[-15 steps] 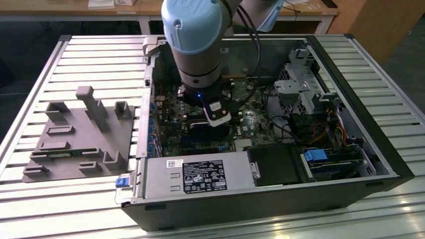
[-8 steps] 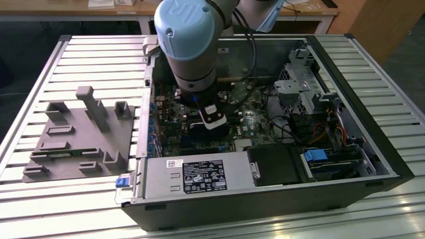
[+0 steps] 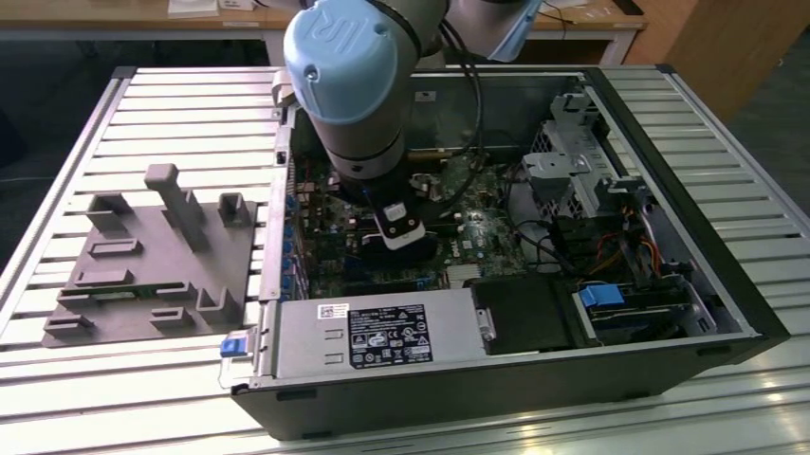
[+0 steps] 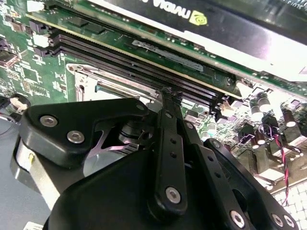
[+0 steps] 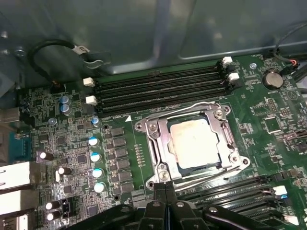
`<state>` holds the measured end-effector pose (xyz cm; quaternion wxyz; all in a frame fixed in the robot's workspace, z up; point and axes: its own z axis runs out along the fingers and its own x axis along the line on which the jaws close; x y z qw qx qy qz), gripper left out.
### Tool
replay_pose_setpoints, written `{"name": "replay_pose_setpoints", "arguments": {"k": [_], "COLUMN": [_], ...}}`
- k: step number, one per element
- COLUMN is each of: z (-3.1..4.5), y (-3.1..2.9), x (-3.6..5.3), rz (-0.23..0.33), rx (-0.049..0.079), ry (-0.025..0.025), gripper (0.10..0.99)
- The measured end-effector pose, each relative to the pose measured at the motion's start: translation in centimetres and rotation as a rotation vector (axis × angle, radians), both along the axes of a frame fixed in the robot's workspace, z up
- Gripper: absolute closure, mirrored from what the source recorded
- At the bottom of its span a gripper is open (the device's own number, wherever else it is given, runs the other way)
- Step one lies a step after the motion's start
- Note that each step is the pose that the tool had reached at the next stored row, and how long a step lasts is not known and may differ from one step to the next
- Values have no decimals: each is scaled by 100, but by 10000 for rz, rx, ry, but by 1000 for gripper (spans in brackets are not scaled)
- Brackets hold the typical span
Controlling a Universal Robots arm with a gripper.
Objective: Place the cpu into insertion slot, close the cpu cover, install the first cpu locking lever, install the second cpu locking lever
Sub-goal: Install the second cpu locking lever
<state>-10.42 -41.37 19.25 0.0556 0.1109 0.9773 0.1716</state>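
- Arm point(image 3: 348, 85) reaches down into the open PC case point(image 3: 708, 313); the gripper point(image 3: 395, 237) sits low over the motherboard point(image 3: 487, 237), near the case middle in the exterior view.
- First wrist view: cpu point(image 5: 194, 144) lies flat in the insertion slot point(image 5: 165, 168), silvery top up.
- cpu cover point(image 5: 158, 132) is down around the chip; the metal frame borders it on all sides and the chip shows through the window.
- A thin locking lever point(image 5: 211, 176) runs along the socket edge nearest the gripper; can't tell if it is latched.
- gripper point(image 5: 165, 191) fingers are pressed together, nothing between them, tips just beside that socket edge. Second wrist view agrees: gripper point(image 4: 170, 93) tips meet, close to the cover corner point(image 4: 84, 76).
- Long black memory slots point(image 5: 160, 88) on the far side of the socket, more point(image 5: 230, 196) on the near side.
- Graphics card point(image 4: 230, 28) beyond the slots in the second wrist view.
- Grey fixture tray point(image 3: 158, 256) on the slatted table point(image 3: 76, 171), at the exterior view's left of the case.
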Motion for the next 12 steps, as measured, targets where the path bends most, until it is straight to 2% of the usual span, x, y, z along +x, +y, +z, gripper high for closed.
{"name": "replay_pose_setpoints", "arguments": {"k": [3,12], "z": [-12,-31], "y": [1,34], "x": [-10,-25], "rz": [0,0], "rx": [26,25], "ry": [-15,-15], "gripper": [984,984]}}
